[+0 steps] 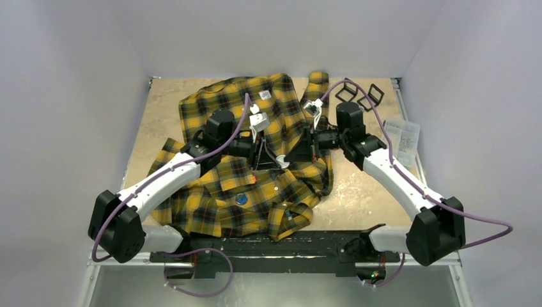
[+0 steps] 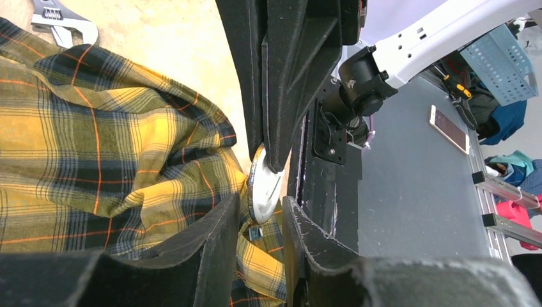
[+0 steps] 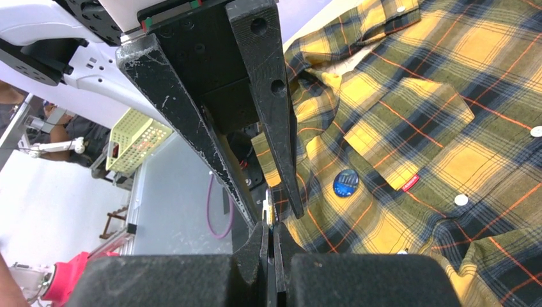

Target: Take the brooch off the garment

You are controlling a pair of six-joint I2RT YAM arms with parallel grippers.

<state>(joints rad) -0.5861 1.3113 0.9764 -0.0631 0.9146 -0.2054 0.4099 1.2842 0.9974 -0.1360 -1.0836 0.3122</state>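
At the middle of the desk (image 1: 361, 185), well above the garment (image 1: 204, 105), a white round disc is held on edge between the 2 tools. This disc is judged to be the brooch (image 2: 263, 188) now in work. The garment lies spread and rumpled across the desk.

1. The right tool (image 3: 269, 227) is clenched on the rim of the brooch; its 2 fingers meet with only the thin white edge between them.
2. The left tool (image 2: 261, 203) sits with its fingers parted around the lower rim of the brooch. Whether its pads bear on the brooch cannot be told.
3. A blue badge (image 3: 346, 182) lies flat on the chest panel, just beside the pocket, apart from both tools.

Separation of the brooch from the cloth is done. The next move calls for a firm hold on the brooch by the left tool and a release by the right tool.

Clearances: the 2 tools stand tip to tip, so side travel is tight. A wrench (image 2: 64, 25) lies at the garment edge. Black frames (image 1: 358, 96) and a clear bag (image 1: 402, 134) lie at the right. Walls close 3 sides. Open room lies upward and over the bare desk right of the garment.
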